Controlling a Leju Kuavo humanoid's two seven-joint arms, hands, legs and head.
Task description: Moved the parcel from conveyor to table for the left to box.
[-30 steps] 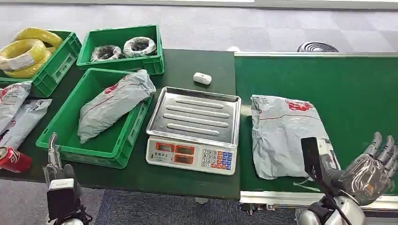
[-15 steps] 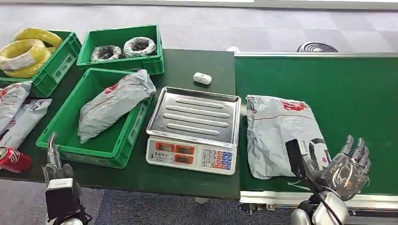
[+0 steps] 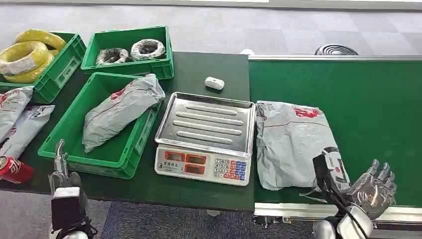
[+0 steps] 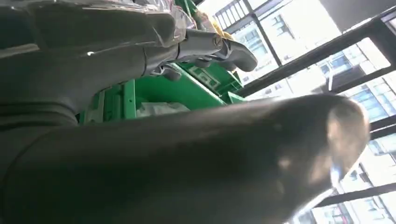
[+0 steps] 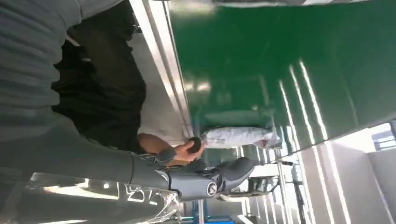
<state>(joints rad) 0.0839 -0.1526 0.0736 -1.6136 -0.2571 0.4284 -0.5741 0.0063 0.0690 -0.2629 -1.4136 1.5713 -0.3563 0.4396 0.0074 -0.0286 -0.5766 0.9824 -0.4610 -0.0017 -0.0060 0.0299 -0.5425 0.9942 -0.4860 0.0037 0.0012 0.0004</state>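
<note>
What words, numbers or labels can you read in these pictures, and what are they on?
No text reads clearly.
Scale: coloured keys and red displays, too small to read.
Parcel on the conveyor: red print and a label, blurred.
Parcel in the green crate: red mark, unreadable.
Red can: white lettering, partly cut off, unreadable.

Left hand [image 4: 140, 93]: thick grey thumb and darker fingers [image 4: 224, 46] seen close. Green crate [image 4: 187, 88] and window frames [image 4: 327, 51] are seen beyond.
</note>
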